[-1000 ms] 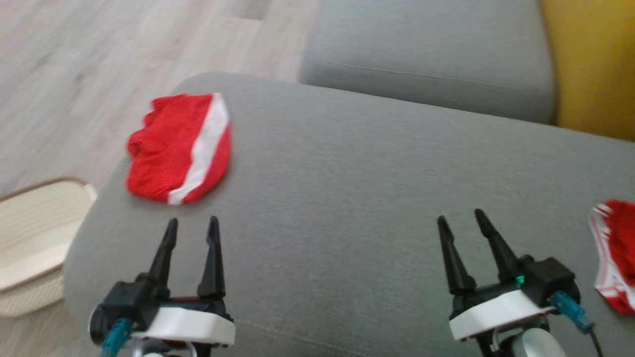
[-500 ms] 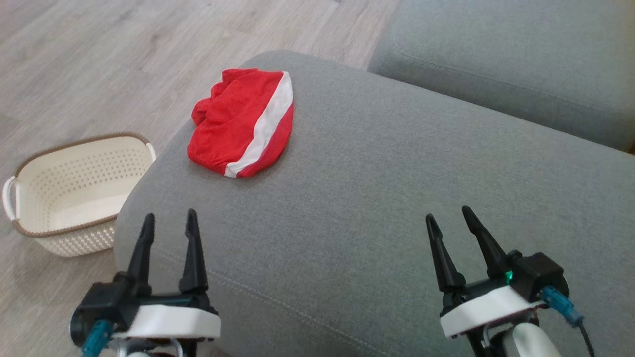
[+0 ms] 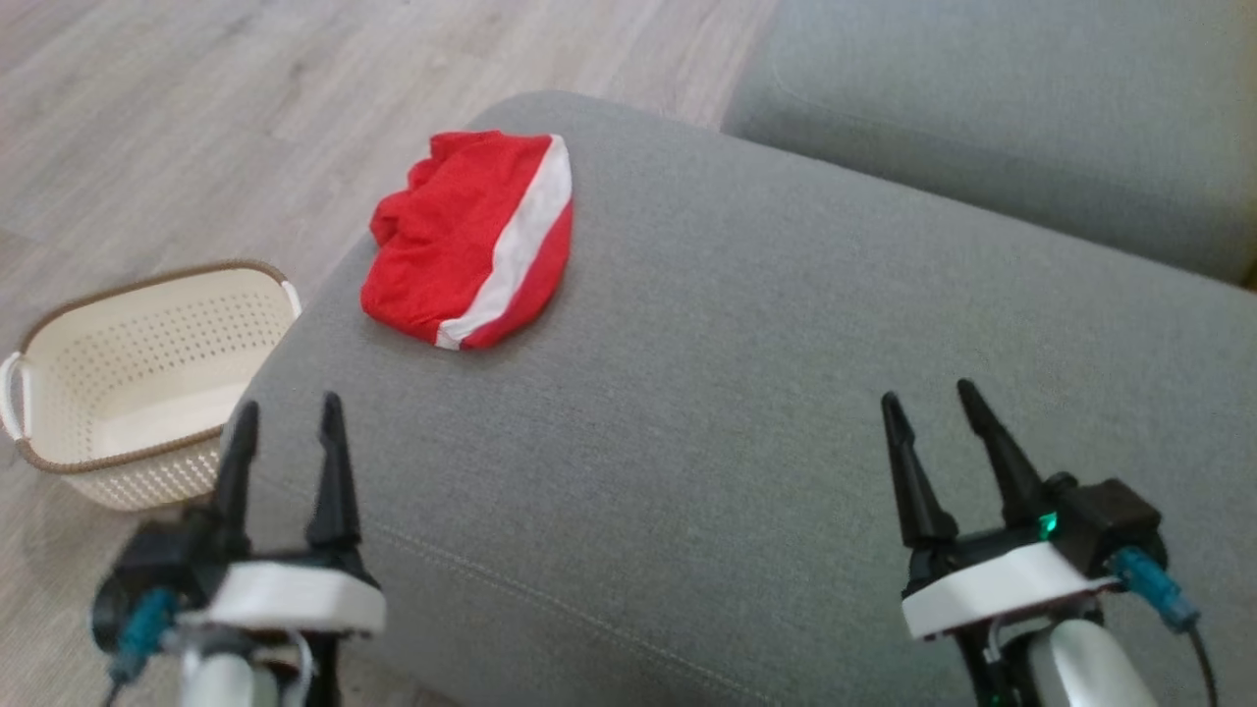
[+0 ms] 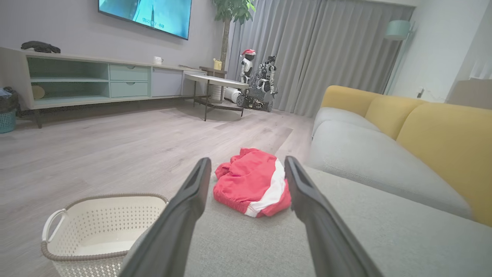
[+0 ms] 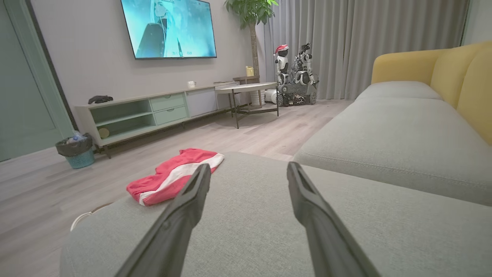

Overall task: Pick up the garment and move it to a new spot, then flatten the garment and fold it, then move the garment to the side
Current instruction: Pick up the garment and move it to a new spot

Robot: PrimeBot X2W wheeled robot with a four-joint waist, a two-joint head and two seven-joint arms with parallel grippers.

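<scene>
A living room with a pale wooden floor point(image 3: 196, 118) lies beyond a grey sofa seat cushion point(image 3: 746, 412), which takes up most of the head view; a second grey cushion sits behind it at one o'clock. On the floor at nine o'clock stands a cream perforated basket point(image 3: 147, 283) with a brown rim, just beside the cushion's edge. The garment point(image 3: 462, 245) rests on the cushion at eleven o'clock, near its far left corner. The left end effector point(image 3: 289, 405) at seven o'clock and the right end effector point(image 3: 928, 393) at five o'clock hover over the near part of the cushion, fingers spread wide, nothing between them, both well apart from the cloth.

By the look of it, no step has begun: lifting, moving, flattening, folding and setting aside all remain. The garment is red with one broad white stripe, bunched into a rounded heap, its far edge rumpled and lumpy.
</scene>
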